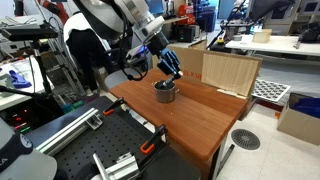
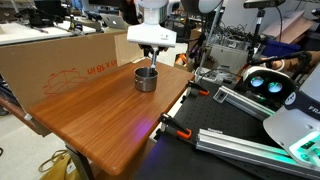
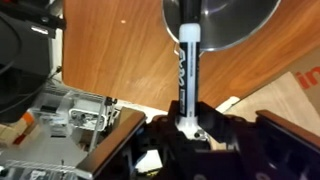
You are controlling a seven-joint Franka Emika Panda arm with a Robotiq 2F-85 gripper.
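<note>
Jaws: closed tight on the lower barrel of a white marker pen with a black end [image 3: 186, 75]. In the wrist view the black gripper [image 3: 187, 128] pinches it from both sides.
Marker: it runs straight out from the fingers toward a round silver metal cup [image 3: 225, 20]. Its black end lies over the cup's shiny inside; whether the tip touches the bottom cannot be told.
Printing: white lettering runs along a black band on the barrel and reads EXPO.
Cup in the wrist view: cut off by the top edge, so only part of its rim and inside shows.
Gripper from outside: in both exterior views the gripper [image 1: 170, 64] [image 2: 150, 56] hangs directly above the cup [image 1: 165, 92] [image 2: 146, 79]. The marker is hard to make out there, lost between the fingers and the cup's rim.
Table: the cup stands upright on a brown wooden tabletop [image 2: 110, 115], well away from the near edge.
Box: a large brown cardboard box [image 2: 60, 55] stands just beyond the table. It carries a red print, and its left end is cut off.
Clamp: an orange-and-black clamp [image 2: 178, 130] grips the edge of the black board beside the table.
Arm: the robot arm [image 1: 110, 25] is cut off by the top of the frame.
Background: benches, screens and cables, too cluttered and blurred to name.
</note>
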